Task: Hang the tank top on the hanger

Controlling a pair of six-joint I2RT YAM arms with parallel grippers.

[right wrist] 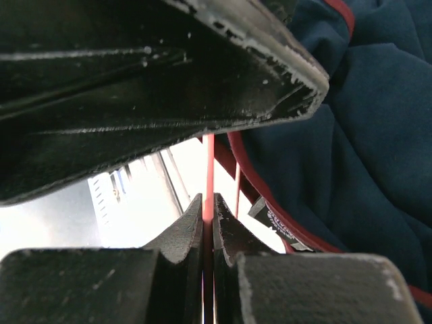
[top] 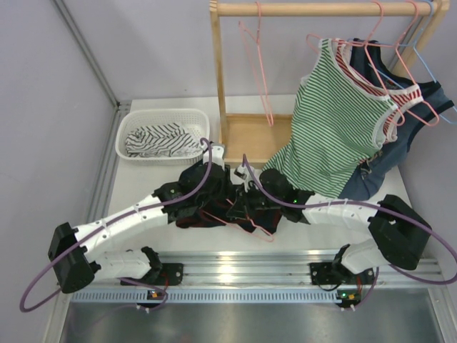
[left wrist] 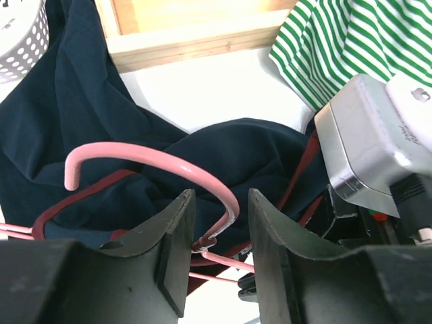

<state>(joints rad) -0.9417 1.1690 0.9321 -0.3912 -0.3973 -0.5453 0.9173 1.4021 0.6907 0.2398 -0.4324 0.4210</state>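
Presently, the right gripper [right wrist: 208, 202] is clamped fully closed on a straight run of the hanger [right wrist: 208, 165], the pink wire pinched between its two fingertips, with navy cloth and maroon trim of the tank top [right wrist: 364, 135] just beside it. The left gripper [left wrist: 217, 202] stands about half open. Its jaws straddle the twisted neck below the hook of the hanger [left wrist: 155, 154], and no contact with the wire is evident, so this claw holds nothing. The tank top [left wrist: 81, 121] lies bunched at the middle of the table [top: 314, 236], nearer the near edge than the far one, under both wrists. The hook is held up in the air above the navy cloth, and a maroon-trimmed opening loops around the neck area. In the top view a length of pink wire shows bare at the near edge of the garment. Whether either hanger shoulder sits inside a strap cannot be determined. Judgement: the task is at its middle stage. The hanger is secured, but the straps remain to be seated on both shoulders. At the far left corner stands a white basket [top: 163, 112] holding striped cloth. Along the far edge stands a wooden rack [top: 218, 78] carrying a green-and-white striped top [top: 335, 121].
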